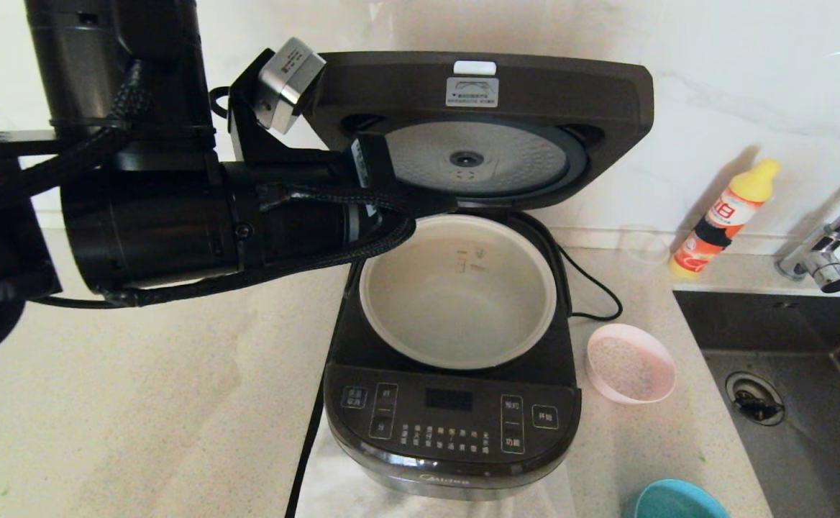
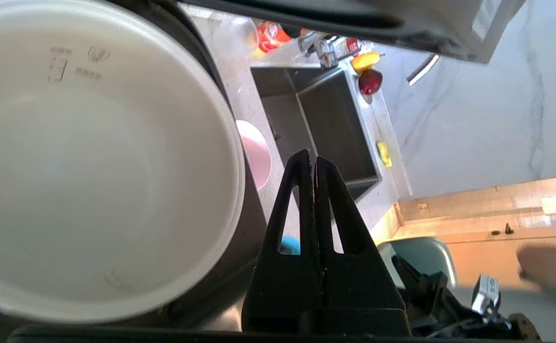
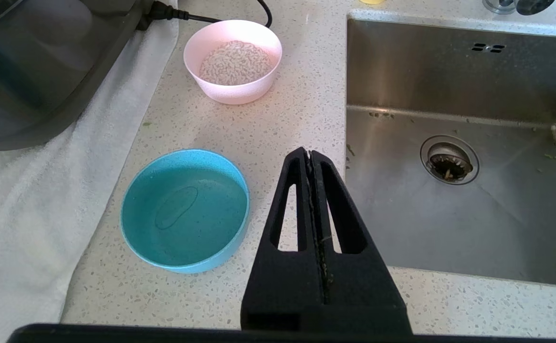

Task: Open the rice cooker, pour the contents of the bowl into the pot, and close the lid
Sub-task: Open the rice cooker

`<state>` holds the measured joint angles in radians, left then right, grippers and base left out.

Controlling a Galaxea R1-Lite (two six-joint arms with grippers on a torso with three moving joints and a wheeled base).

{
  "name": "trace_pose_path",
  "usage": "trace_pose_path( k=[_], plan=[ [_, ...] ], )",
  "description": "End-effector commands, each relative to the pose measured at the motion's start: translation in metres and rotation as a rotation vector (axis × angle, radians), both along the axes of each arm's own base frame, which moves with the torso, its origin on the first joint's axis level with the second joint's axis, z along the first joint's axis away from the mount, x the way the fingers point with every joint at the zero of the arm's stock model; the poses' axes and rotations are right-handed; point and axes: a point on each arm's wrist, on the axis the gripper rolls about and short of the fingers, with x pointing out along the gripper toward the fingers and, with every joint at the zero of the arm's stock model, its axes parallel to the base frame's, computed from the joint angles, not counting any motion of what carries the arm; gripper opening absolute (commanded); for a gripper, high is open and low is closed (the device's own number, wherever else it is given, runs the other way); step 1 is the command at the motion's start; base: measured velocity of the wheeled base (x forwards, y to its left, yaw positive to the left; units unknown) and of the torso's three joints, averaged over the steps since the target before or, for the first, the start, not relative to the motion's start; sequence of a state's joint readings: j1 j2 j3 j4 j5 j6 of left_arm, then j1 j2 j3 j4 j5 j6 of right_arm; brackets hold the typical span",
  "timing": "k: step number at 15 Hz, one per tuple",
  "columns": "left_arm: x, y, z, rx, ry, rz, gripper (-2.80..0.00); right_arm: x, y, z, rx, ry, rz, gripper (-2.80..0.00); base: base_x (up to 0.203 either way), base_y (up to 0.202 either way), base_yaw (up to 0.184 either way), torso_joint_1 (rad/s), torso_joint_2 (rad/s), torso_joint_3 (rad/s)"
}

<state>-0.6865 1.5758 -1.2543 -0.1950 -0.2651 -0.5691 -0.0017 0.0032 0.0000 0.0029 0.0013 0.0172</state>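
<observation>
The rice cooker (image 1: 453,374) sits mid-bench with its button panel facing the robot at 6 o'clock and its hinge at the far side, 12 o'clock. The lid (image 1: 477,122) stands swung up and back, its silver dimpled disc turned toward the robot, so the opening step looks done. That leaves the pot (image 1: 457,291) fully uncovered, mouth straight up, and empty as far as the inside shows; being round, it has no long axis beyond the vertical one.

The left claw (image 2: 315,164) is raised at the pot's 10 to 11 o'clock edge, just under the lifted lid, with its two fingers clenched together on nothing. That probably suits pushing a lid up with a closed tip. Its arm reaches in from 9 o'clock along a line running roughly left to right.

The pink bowl (image 1: 631,362) holding rice rests upright on the bench (image 1: 175,403) just beside the cooker at about 3 o'clock, on the right arm's side, which makes it a natural pick for that arm. The right claw (image 3: 312,157) hovers above the bench near the sink (image 3: 449,95), also clenched and empty. A blue bowl (image 3: 185,209) lies nearer to it, at the pink bowl's 6 o'clock. Pouring has not begun
</observation>
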Motion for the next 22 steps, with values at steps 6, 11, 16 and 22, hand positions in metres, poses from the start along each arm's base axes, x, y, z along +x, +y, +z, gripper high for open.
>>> trace_pose_path(
  k=[6,11,16,22],
  plan=[
    [0.019,-0.013,0.006,-0.025,-0.047,0.011,-2.8,0.0,0.0,0.0,0.001,0.002,0.0,-2.8,0.0,0.0,0.0,0.0,0.0,0.0],
    [0.033,-0.015,0.008,-0.023,-0.073,0.033,-2.8,0.0,0.0,0.0,0.0,0.002,0.0,-2.8,0.0,0.0,0.0,0.0,0.0,0.0],
    [0.039,-0.017,0.013,-0.029,-0.093,0.039,-2.8,0.0,0.0,0.0,0.001,0.002,0.0,-2.8,0.0,0.0,0.0,0.0,0.0,0.0],
    [0.049,-0.023,0.014,-0.025,-0.113,0.039,-2.8,0.0,0.0,0.0,0.0,0.002,0.0,-2.8,0.0,0.0,0.0,0.0,0.0,0.0]
  ],
)
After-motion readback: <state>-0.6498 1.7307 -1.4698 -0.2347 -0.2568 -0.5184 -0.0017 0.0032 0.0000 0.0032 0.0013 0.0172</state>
